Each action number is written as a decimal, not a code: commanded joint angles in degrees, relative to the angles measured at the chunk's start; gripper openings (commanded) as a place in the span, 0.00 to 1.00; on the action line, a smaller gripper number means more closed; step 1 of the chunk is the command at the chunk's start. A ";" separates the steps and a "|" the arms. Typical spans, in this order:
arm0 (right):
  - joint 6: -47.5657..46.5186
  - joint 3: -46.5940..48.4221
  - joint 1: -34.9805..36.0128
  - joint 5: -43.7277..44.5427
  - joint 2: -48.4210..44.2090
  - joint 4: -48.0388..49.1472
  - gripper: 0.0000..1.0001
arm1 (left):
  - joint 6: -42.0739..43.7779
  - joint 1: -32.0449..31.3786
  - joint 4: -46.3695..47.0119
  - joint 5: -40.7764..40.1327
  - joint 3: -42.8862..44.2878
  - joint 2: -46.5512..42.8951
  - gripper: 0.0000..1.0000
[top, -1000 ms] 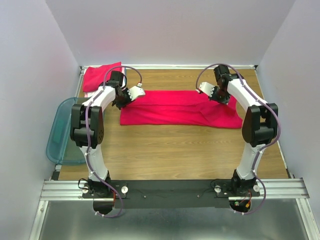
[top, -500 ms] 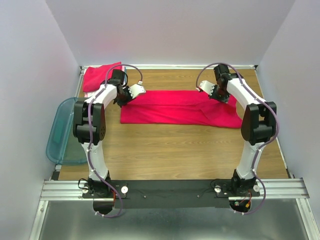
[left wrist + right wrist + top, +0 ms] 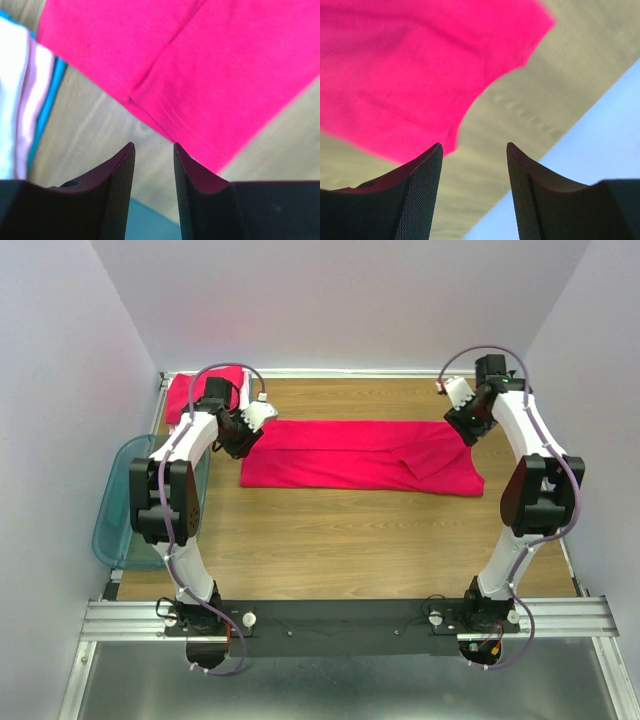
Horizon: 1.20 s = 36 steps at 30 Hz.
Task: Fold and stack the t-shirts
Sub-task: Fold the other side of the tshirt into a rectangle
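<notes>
Both jaw pairs have parted, releasing the red t-shirt (image 3: 360,455): left gripper (image 3: 153,146) and right gripper (image 3: 474,145) stand partly open, empty, the right one backed off toward 3 o'clock. It lies as a long folded band at the centre of the table (image 3: 350,540); a crosswise fold probably comes next.

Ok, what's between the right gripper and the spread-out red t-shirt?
Only bare wooden table. The right wrist view shows the open right gripper clear of the red t-shirt, with nothing else between.
</notes>
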 commanded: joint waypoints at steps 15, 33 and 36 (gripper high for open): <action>14.49 -10.17 -17.55 -24.59 -0.35 -14.44 0.59 | -11.07 2.08 -0.11 8.78 -14.66 -4.80 0.51; 14.67 -16.59 -17.99 -23.79 2.55 -7.06 0.51 | -11.86 2.96 -2.49 12.39 -10.80 -0.32 0.52; 14.58 -16.85 -17.99 -23.88 2.64 -6.79 0.48 | -12.30 3.04 -1.70 10.28 -10.71 -0.93 0.52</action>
